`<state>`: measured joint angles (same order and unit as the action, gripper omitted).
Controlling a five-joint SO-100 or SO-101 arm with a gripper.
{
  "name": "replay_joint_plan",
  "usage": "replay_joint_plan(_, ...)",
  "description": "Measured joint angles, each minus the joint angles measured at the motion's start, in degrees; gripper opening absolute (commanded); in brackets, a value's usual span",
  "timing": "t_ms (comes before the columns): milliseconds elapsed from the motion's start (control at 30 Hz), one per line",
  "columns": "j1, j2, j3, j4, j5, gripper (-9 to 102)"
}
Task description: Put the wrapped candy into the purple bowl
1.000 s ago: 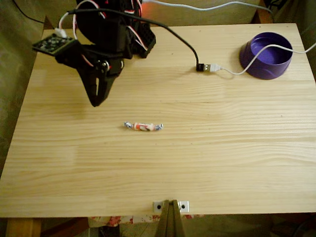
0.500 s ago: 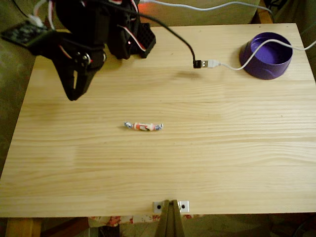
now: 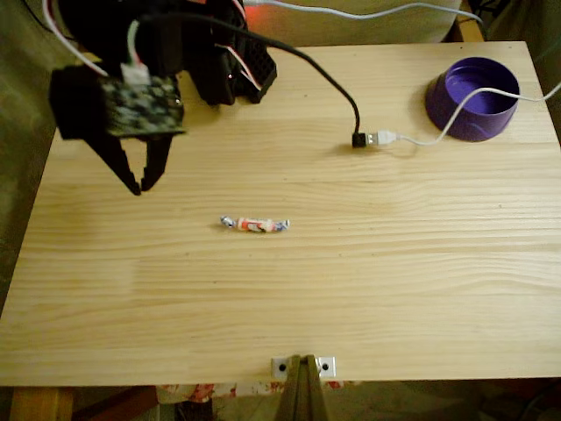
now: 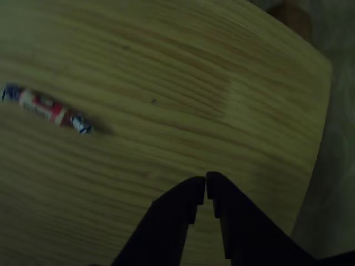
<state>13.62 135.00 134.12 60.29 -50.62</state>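
Your black two-finger gripper [image 3: 140, 187] hangs over the left side of the pale, straight-grained pine counter [image 3: 368, 263] in the fixed view, its fingers [image 3: 131, 180] pointing down and drawn nearly together, holding nothing. In the other view the fingers [image 4: 191, 191] meet at the tips with just a thin slit between them, above bare wood near the counter's edge. A green circuit board [image 3: 140, 105] sits on the arm above the gripper.

Right of the gripper, near the counter's middle, the small wrapped candy with a white and orange-red middle and twisted silvery-blue ends [image 3: 254, 224] lies flat, well apart from the fingers. Further right, a black cable ends in a black-and-silver USB plug [image 3: 370, 139] joined to a white cable [image 3: 456, 114]. At the far right corner stands the round deep-purple plastic bowl [image 3: 473, 118], the white cable draped over its rim. Beyond the counter's edges you see dim olive-brown surroundings.
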Motion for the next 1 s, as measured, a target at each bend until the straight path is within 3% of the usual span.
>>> replay_joint_plan(200, -6.6, -4.6, -2.0, 0.6, -9.2, -2)
replay_joint_plan(533, -21.4, -14.7, -4.8, 3.8, -11.3, 5)
replay_joint_plan(733, -23.6, -21.7, -6.6, 3.5, -10.5, 18)
replay_joint_plan(1000, -22.7, -29.2, -15.1, 2.6, -12.9, 21)
